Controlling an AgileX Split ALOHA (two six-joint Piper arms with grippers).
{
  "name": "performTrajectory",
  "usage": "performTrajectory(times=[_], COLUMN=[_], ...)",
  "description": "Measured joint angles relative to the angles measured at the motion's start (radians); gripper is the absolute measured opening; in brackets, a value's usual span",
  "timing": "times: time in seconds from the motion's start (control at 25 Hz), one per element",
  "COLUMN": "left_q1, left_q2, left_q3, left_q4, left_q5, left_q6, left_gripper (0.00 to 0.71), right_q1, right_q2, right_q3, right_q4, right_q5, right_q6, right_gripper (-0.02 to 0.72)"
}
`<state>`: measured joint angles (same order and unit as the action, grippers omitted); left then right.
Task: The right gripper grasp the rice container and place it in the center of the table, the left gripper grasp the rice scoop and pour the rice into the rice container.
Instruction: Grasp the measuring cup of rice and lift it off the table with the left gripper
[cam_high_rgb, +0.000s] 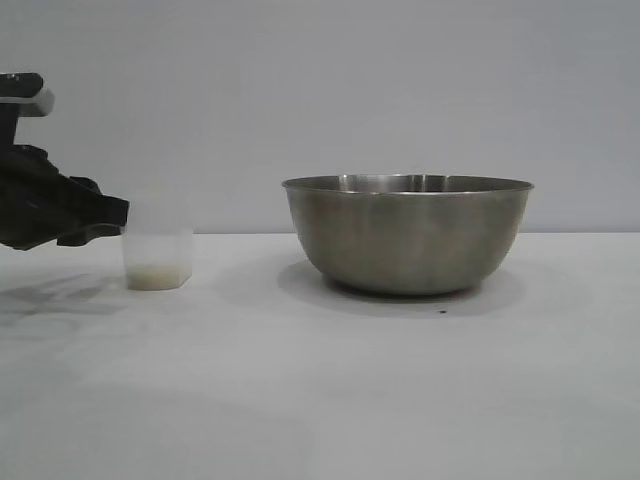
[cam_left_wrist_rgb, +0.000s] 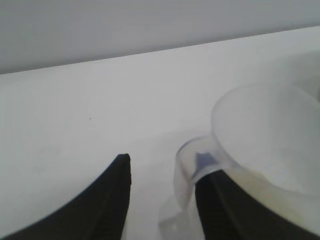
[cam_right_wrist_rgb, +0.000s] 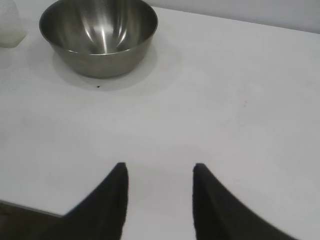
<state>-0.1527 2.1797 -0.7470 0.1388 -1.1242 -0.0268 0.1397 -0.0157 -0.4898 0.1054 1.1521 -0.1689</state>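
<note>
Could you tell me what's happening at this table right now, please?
The left tool is closing in on the rice scoop, its fingers either side of the loop handle, not yet clamped. The scoop stands upright on the table with a thin layer of rice at its bottom. The rice container sits near the middle, apart from the scoop, with nothing holding it. The right tool hangs back over bare table, holding nothing.

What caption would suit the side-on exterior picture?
Left end effector reaches the rice scoop beside the steel rice container.
</note>
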Motion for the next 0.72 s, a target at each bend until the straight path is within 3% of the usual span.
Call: performTrajectory(times=[0.08,0.2,0.24,0.36,0.48,0.72], left_q1=[0.0,0.0,0.0,0.0,0.0,0.0], left_q2=[0.002,0.002,0.002,0.002,0.004,0.003], left_q3=[-0.018,-0.044,-0.049,-0.062,-0.065,-0.065], left_q4=[0.004,0.007,0.009,0.015,0.057,0.091], left_q5=[0.017,0.025,0.028,0.04,0.044,0.042], left_q6=[0.0,0.0,0.0,0.0,0.0,0.002], left_gripper=[0.299,0.299,0.243,0.09,0.0,0.0], right_q1=[0.0,0.0,0.0,0.0,0.0,0.0], right_q2=[0.0,0.0,0.0,0.0,0.0,0.0], right_q3=[0.0,0.0,0.0,0.0,0.0,0.0], right_q4=[0.0,0.0,0.0,0.0,0.0,0.0], right_q5=[0.0,0.0,0.0,0.0,0.0,0.0], right_q6=[0.0,0.0,0.0,0.0,0.0,0.0], right_gripper=[0.078,0.082,0.038,0.055,0.055,0.055])
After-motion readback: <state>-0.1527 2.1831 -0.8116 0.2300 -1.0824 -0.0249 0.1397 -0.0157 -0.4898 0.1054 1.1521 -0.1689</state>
